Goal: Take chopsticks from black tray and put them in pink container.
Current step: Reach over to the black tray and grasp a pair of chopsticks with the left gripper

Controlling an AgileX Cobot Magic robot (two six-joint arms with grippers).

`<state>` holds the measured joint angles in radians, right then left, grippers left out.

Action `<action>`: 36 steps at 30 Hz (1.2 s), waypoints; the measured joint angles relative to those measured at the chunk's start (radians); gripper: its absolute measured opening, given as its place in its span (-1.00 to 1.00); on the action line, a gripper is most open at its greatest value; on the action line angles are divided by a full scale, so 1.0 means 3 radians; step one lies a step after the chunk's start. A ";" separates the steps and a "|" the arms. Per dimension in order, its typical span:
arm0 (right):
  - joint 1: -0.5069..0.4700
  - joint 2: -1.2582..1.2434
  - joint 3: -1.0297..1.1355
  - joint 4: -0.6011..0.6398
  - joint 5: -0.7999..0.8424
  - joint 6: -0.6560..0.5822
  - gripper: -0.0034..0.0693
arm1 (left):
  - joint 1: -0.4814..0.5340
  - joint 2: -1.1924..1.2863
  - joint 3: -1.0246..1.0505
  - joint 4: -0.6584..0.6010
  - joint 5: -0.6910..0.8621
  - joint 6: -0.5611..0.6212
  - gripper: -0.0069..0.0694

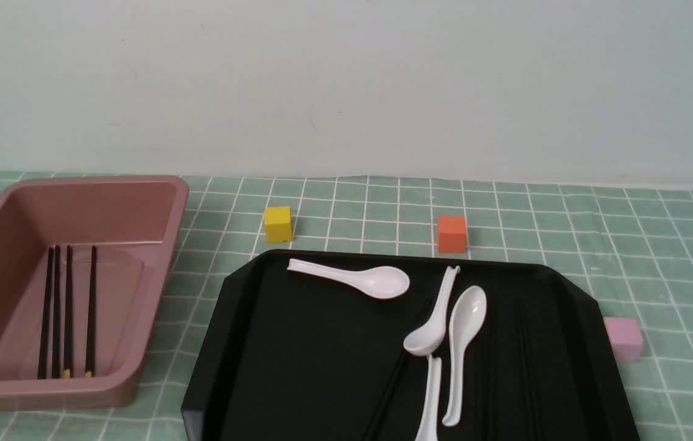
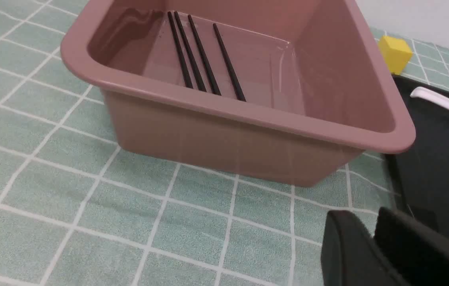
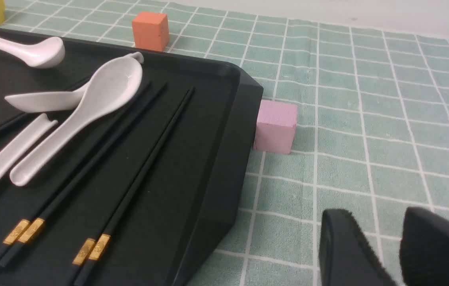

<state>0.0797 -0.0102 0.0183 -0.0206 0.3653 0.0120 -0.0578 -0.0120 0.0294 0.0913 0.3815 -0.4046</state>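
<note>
Several black chopsticks (image 1: pixel 68 312) lie side by side on the floor of the pink container (image 1: pixel 162 245) at the left, gold ends nearest me. They also show in the left wrist view as chopsticks (image 2: pixel 204 55) inside the container (image 2: pixel 224 107). More gold-ended chopsticks (image 3: pixel 145 159) rest in the right half of the black tray (image 3: pixel 208 159), partly under the spoons. Against the tray (image 1: pixel 297 367) they are barely visible in the front view. My left gripper (image 2: pixel 375 222) hovers slightly open over the cloth, just outside the container's near wall. My right gripper (image 3: pixel 385 222) is slightly open and empty, beside the tray's right edge.
Several white soup spoons (image 1: pixel 358 278) lie in the tray among the chopsticks. A yellow cube (image 1: pixel 277 223) and an orange cube (image 1: pixel 451 233) stand behind the tray. A pale pink cube (image 1: pixel 624 338) touches its right rim. Green checked cloth covers the table.
</note>
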 joint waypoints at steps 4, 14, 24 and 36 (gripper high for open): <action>0.0000 0.0000 0.0000 0.0000 0.0000 0.0000 -0.25 | 0.0000 0.0000 0.0000 0.0000 0.0000 0.0000 -0.48; 0.0000 0.0000 0.0000 0.0000 0.0000 0.0000 -0.25 | 0.0000 0.0000 0.0000 0.0000 0.0000 0.0000 -0.47; 0.0000 0.0000 0.0000 0.0000 0.0000 0.0000 -0.25 | 0.0000 0.0000 0.0000 0.0000 0.0000 0.0000 -0.46; 0.0000 0.0000 0.0000 0.0000 0.0000 0.0000 -0.25 | 0.0000 0.0000 0.0000 0.0000 0.0000 -0.0009 -0.43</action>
<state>0.0797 -0.0102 0.0183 -0.0206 0.3653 0.0120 -0.0578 -0.0120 0.0294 0.0913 0.3815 -0.4074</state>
